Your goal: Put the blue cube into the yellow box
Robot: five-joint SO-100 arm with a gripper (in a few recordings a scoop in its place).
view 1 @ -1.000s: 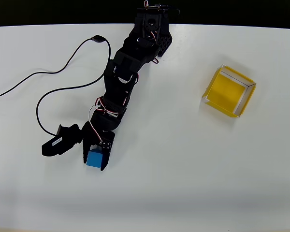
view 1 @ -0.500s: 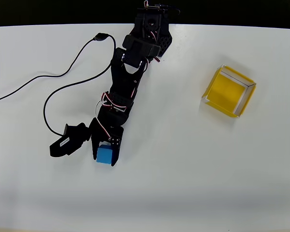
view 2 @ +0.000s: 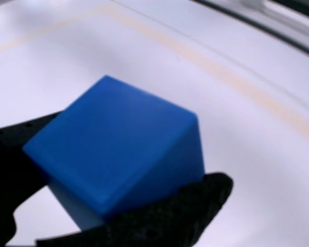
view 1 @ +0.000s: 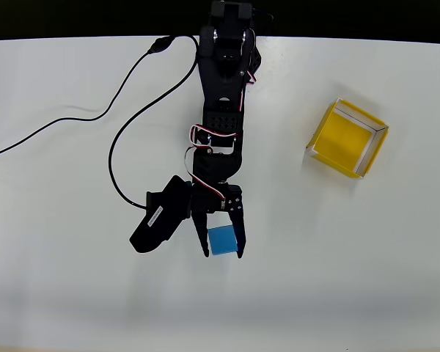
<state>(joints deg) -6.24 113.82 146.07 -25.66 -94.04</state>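
- My arm reached straight out from the table's far edge.
- My pincer was clamped on the blue cube, mid-table.

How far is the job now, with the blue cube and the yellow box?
Done: the gripper is shut on the blue cube, seen between its fingers in the wrist view too. In hand: carrying it. Left: the yellow box sits empty to the upper right in the overhead view, so the cube must still travel there and be released.

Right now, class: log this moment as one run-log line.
gripper: shut on blue cube | cube: carried, mid-table | yellow box: empty, upper right in overhead view | phase: transport
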